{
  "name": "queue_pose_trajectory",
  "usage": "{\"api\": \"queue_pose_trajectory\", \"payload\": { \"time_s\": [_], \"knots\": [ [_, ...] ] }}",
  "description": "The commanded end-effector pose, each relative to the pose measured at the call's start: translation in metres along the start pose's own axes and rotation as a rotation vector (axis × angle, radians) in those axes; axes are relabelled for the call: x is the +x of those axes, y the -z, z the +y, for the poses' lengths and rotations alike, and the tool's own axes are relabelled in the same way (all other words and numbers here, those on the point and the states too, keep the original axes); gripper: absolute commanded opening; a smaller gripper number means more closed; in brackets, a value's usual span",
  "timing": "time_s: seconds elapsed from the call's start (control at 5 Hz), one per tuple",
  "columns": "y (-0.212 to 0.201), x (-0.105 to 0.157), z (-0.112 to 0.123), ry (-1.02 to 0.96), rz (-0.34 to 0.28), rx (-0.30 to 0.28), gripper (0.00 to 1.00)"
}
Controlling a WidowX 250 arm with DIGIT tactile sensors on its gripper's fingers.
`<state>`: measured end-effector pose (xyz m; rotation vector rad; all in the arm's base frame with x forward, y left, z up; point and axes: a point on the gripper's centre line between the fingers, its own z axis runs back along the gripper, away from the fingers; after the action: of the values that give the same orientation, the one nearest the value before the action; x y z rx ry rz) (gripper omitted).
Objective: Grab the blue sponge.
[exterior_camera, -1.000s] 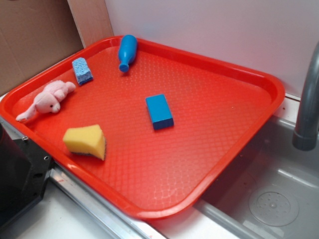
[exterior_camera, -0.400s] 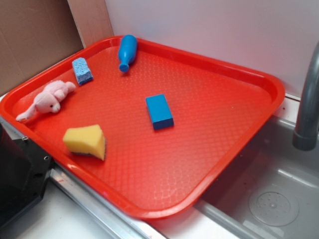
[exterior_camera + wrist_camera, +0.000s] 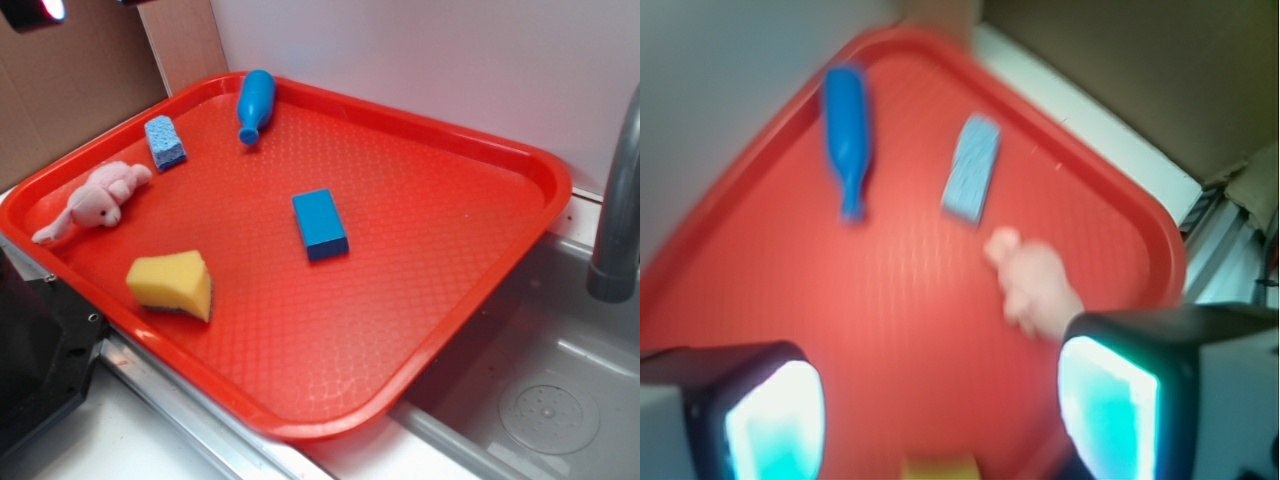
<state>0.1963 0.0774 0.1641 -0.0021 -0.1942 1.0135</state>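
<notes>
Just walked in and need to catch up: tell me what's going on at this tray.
The gripper hangs high above the red tray, jaws open and empty. It has only just come into the exterior view, at the top left corner. The blue sponge lies untouched near the tray's far left rim, between the blue bottle toy and the pink plush. The blue block and yellow sponge sit nearer the front.

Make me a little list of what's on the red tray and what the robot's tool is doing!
tray: red tray, partly over a sink
blue sponge: far left part, lying free
blue bottle toy: by the back rim
blue block: near the middle
yellow sponge: front left
pink plush toy: left edge
tool: open, above the tray, holding nothing
</notes>
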Motion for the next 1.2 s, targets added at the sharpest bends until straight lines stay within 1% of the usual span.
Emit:
{"api": "queue_pose_trajectory", "payload": {
  "time_s": [0.0,0.2,0.4,0.6,0.8,1.0],
  "knots": [
    [0.048,0.051,0.014,-0.286,-0.112,0.055,1.0],
    [0.074,0.059,0.019,-0.308,-0.138,0.077,1.0],
    [0.1,0.066,0.024,-0.321,-0.126,0.088,1.0],
    [0.12,0.068,0.03,-0.346,-0.124,0.092,1.0],
    [0.137,0.064,0.032,-0.337,-0.131,0.086,1.0],
    [0.144,0.06,0.032,-0.323,-0.09,0.073,0.5]
  ]
}}
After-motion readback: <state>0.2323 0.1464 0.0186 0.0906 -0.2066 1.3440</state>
